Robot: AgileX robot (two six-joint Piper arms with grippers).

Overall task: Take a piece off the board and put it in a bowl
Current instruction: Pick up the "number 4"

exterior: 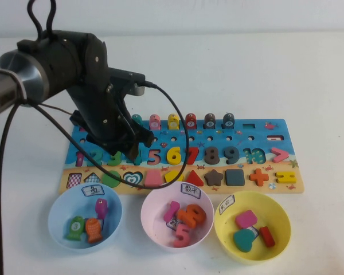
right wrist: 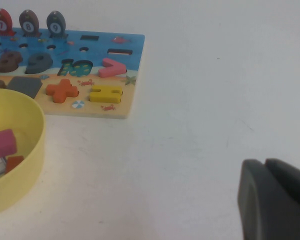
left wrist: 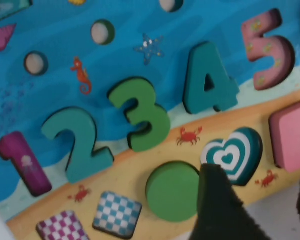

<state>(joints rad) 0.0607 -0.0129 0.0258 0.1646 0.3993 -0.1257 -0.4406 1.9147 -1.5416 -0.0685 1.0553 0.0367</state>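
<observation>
The teal-green "4" [left wrist: 207, 80] lies in its slot on the blue board [left wrist: 130, 30], between the green "3" [left wrist: 140, 115] and the pink "5" [left wrist: 267, 50]. My left gripper [left wrist: 260, 200] is open and empty, close above the board's sandy front edge near the teal heart [left wrist: 235, 152], apart from the "4". In the high view the left gripper [exterior: 133, 150] hangs over the board [exterior: 241, 129] and hides most of the "4". The pink bowl [exterior: 155, 226] with its white label [exterior: 190, 189] stands in front of the board and holds several number pieces. My right gripper [right wrist: 265, 172] is shut and empty over bare table to the right.
A light blue bowl [exterior: 60, 220] with fish pieces stands front left. A yellow bowl [exterior: 278, 220] with shape pieces stands front right, and it also shows in the right wrist view [right wrist: 32, 150]. A row of pegs [exterior: 191, 121] lines the board's far edge.
</observation>
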